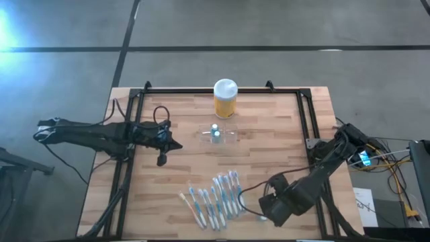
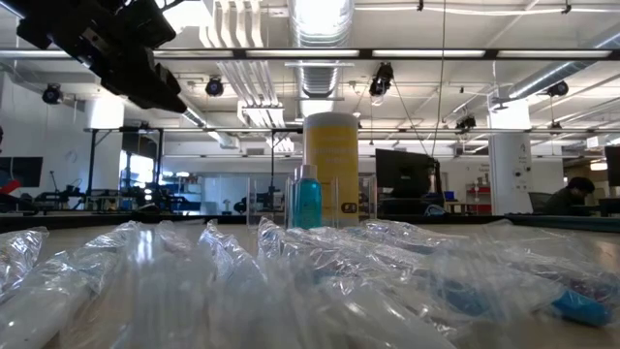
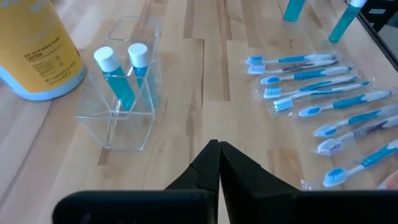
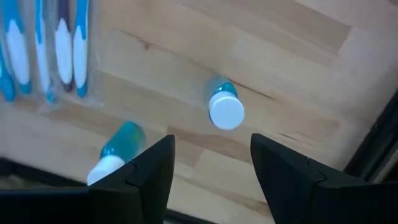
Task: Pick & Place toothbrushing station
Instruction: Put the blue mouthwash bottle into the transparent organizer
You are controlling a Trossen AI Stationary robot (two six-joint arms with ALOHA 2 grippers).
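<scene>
Clear plastic, the toothbrushing station point(image 1: 218, 133) sits mid-table just in front of the yellow jar point(image 1: 225, 98), two blue tubes point(image 3: 122, 78) upright inside. Right gripper point(image 4: 211, 163) hovers spread over two loose tubes point(image 4: 225, 107); left gripper point(image 3: 219, 155) is pinched closed, empty.

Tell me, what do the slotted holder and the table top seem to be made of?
The holder looks like clear, glossy hard plastic: the wood and two blue tubes show through its walls. The table top looks like light wood in joined strips, matte, with visible grain.
</scene>
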